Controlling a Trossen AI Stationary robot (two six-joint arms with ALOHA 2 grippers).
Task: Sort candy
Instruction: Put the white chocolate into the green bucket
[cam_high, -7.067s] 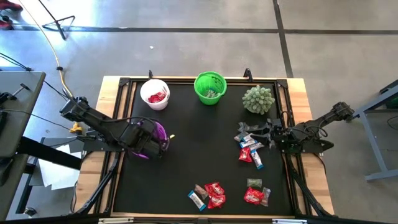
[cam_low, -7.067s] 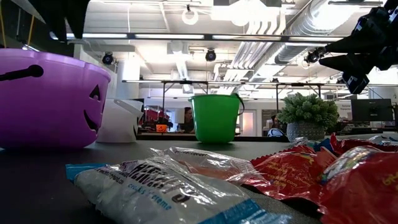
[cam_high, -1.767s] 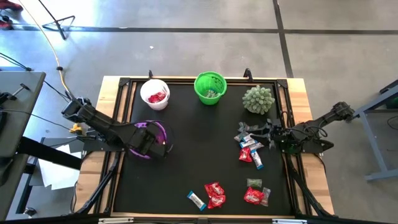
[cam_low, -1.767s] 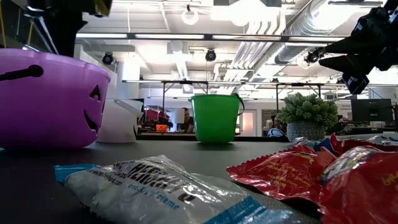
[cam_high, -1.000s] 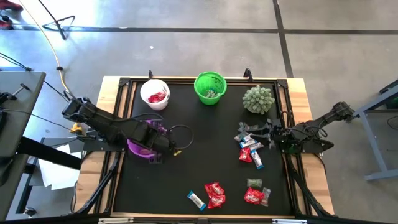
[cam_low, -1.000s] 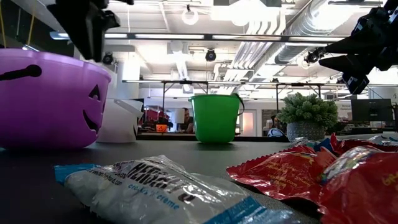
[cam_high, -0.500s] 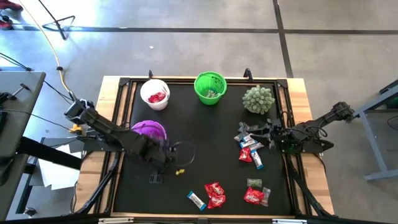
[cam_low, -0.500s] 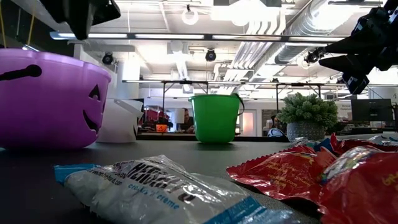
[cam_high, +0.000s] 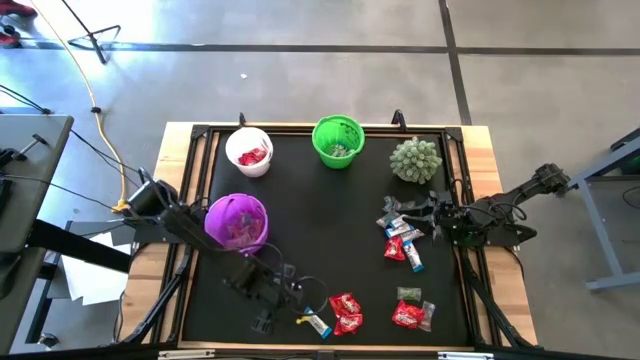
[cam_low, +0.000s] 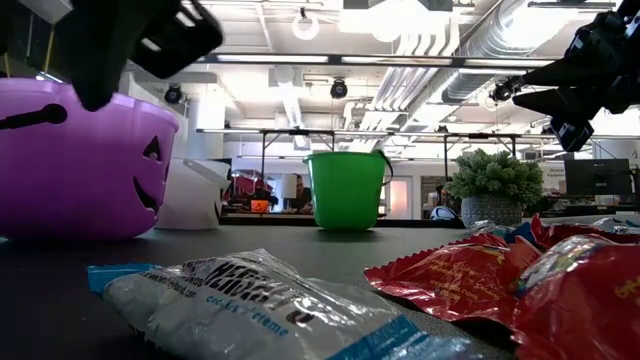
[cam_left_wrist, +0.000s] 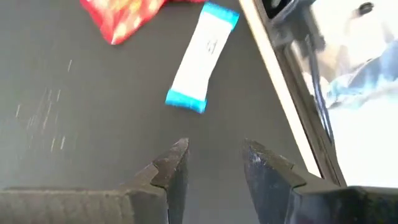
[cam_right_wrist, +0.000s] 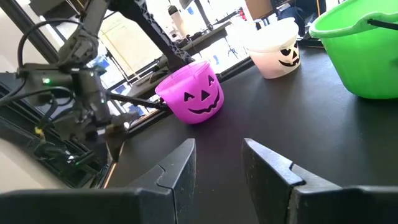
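Observation:
Wrapped candy lies flat on the black mat: a blue-white bar (cam_high: 318, 322) and red packets (cam_high: 346, 312) near the front edge, more red ones (cam_high: 408, 316) to their right, and a mixed heap (cam_high: 402, 240) at the right. My left gripper (cam_high: 295, 305) hangs open above the mat just left of the blue-white bar (cam_left_wrist: 202, 59), pointing steeply down, nothing between its fingers (cam_left_wrist: 214, 149). My right gripper (cam_high: 400, 212) stays open and level above the right heap, fingers (cam_right_wrist: 217, 146) with nothing between them.
A purple pumpkin bucket (cam_high: 237, 222) stands at the left, a white bucket (cam_high: 249, 151) holding red candy and a green bucket (cam_high: 338, 141) at the back. A spiky pale-green potted plant (cam_high: 415, 159) sits at the back right. Bare mat lies in the middle.
My left gripper has swung from over the purple bucket toward the table's near edge and rightward, sinking and tipping downward, and now hangs close to the blue-white bar. Its fingers have stayed open. A brownish packet beside the bar has gone from the mat.

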